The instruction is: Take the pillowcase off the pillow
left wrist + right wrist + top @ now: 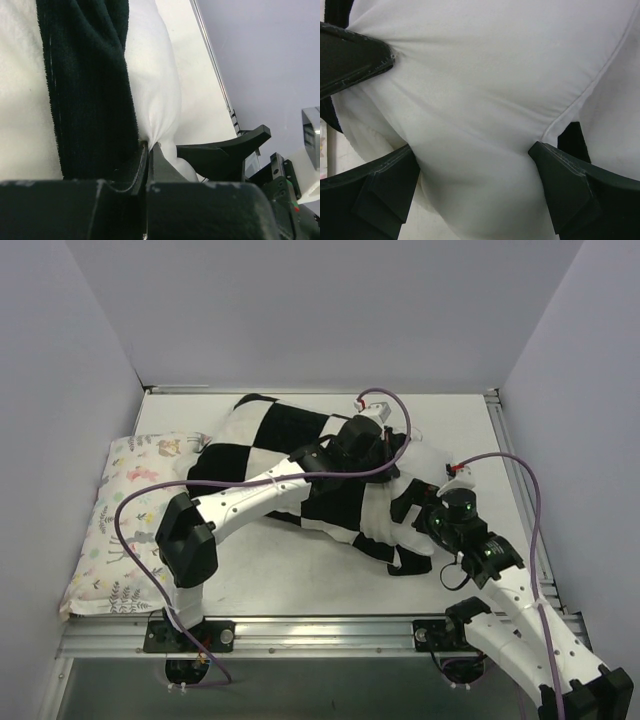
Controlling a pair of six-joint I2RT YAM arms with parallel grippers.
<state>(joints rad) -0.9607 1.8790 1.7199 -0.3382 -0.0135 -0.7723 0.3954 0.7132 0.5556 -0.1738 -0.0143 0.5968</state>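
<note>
The black and white checkerboard pillowcase (290, 455) lies across the table's middle with the pillow inside. The pillow's (428, 455) plain white end sticks out at the right. My left gripper (392, 455) reaches over the case to that end. In the left wrist view it (149, 146) is shut on a pinch of the pillow's smooth white fabric (152, 75), right beside the case's black edge (90, 90). My right gripper (432, 502) is open at the same end. Its fingers (385, 185) straddle the white pillow bulge (480, 100). A bit of black case (572, 140) shows at the right.
A pastel floral-and-animal print pillow (130, 520) lies along the table's left side. The metal rail (320, 625) runs along the near edge by the arm bases. Grey walls close in the back and both sides. Purple cables loop above the arms.
</note>
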